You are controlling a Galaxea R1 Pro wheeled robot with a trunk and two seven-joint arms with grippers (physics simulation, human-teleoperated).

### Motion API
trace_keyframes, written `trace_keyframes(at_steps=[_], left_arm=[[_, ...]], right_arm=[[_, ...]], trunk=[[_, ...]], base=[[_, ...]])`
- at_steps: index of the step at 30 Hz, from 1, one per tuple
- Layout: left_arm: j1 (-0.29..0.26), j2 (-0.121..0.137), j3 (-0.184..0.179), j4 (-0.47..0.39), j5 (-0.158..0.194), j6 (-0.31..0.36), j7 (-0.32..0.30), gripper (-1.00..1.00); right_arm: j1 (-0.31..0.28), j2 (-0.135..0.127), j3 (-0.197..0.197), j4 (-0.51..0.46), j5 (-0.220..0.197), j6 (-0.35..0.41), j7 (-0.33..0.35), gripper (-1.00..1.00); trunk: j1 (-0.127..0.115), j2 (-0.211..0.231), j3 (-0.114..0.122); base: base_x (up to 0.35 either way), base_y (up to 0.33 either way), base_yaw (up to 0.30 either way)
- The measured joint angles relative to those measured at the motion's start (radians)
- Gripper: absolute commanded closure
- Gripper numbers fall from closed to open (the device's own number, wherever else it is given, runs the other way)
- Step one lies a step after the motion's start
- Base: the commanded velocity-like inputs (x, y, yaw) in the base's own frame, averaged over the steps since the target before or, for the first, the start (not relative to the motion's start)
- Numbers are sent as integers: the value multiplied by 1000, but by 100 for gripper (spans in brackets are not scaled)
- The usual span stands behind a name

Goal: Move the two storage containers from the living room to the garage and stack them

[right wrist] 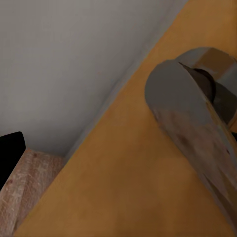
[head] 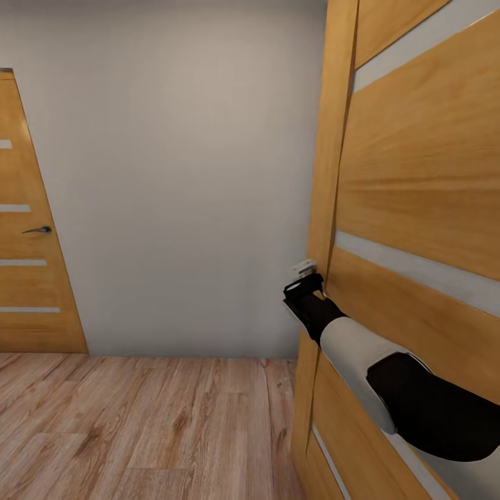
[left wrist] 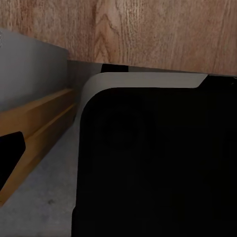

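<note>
The two storage containers are out of view; I am in a narrow hallway. My right arm reaches forward to the edge of an orange-wood door [head: 417,173], with the right gripper [head: 303,286] just below the door's pale latch plate [head: 303,264]. In the right wrist view a grey lever handle [right wrist: 192,123] sits very close on the door face, and one black finger [right wrist: 10,155] shows at the picture's edge, spread wide. In the left wrist view one black finger [left wrist: 10,158] also stands far out, beside my own black body [left wrist: 158,163].
A plain grey wall [head: 180,173] closes the hallway ahead. A second orange-wood door [head: 28,243] with a dark handle [head: 38,230] stands shut at the left. Light wood-plank flooring [head: 139,430] runs between them.
</note>
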Motion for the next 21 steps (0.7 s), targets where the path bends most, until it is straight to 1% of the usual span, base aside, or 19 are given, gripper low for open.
trace_keyframes(at_steps=[6,10,16,17,18,19,21], left_arm=[[0,0,0,0,0,0,1,-100],[0,1,0,0,0,0,1,-100],[0,2,0,0,0,-1,-1,-100],[0,2,0,0,0,-1,-1,-100],[0,2,-1,0,0,-1,-2,-100],[0,2,-1,0,0,-1,-2,-100],[0,3,-1,0,0,-2,-3,-100]], right_arm=[[0,0,2,1,1,3,1,-100],[0,0,-7,1,-1,-7,-5,-100],[-1,-3,-7,2,0,-5,-9,-100],[0,-10,-12,-4,-3,-4,-8,-100],[0,-23,-14,-11,-16,-7,-7,-100],[0,-37,-17,-9,-15,-5,-6,-100],[0,-73,-20,-2,-15,-4,-7,-100]], trunk=[[0,0,0],[0,0,0],[0,0,0],[0,0,0],[0,0,0],[0,0,0],[0,0,0]], base=[[0,0,0],[0,0,0],[0,0,0],[0,0,0],[0,0,0],[0,0,0],[0,0,0]])
